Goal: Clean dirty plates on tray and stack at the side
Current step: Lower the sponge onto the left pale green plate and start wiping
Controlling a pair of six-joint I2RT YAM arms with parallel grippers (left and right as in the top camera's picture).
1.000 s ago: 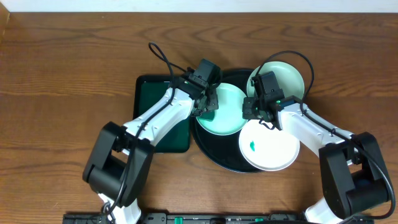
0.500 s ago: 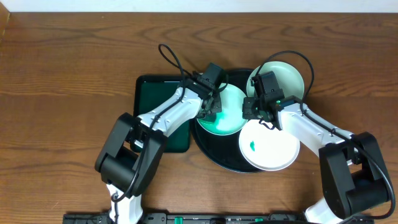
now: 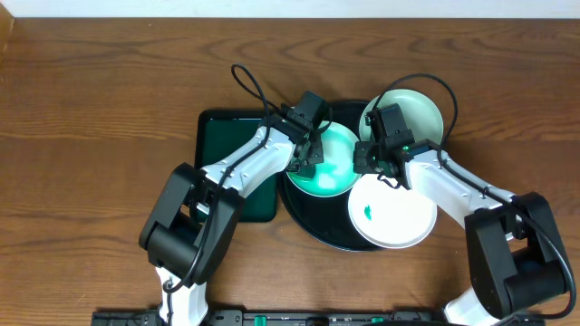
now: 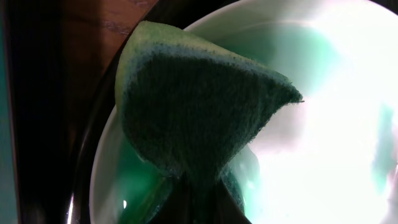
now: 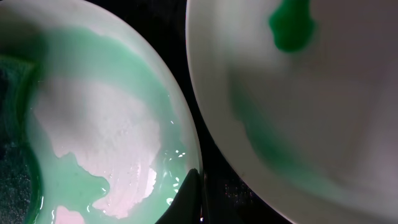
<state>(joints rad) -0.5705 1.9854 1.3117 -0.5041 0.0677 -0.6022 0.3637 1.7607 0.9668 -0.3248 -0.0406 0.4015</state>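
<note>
Three plates [image 3: 399,217] lie on or over the tray [image 3: 313,225]. Within the last second the left gripper [image 3: 310,156], clamped on a green sponge [image 4: 193,106], slid farther onto the smeared plate [image 3: 343,161] beneath its jaws, then paused. The right gripper [image 3: 373,163], jaws together, sits at that plate's rim. Scrubbing looks underway on this first plate.

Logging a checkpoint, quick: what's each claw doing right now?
Left claw: closed, holding the green sponge.
Right claw: closed at the rim of the wet plate; whether it grips it cannot be told.
</note>
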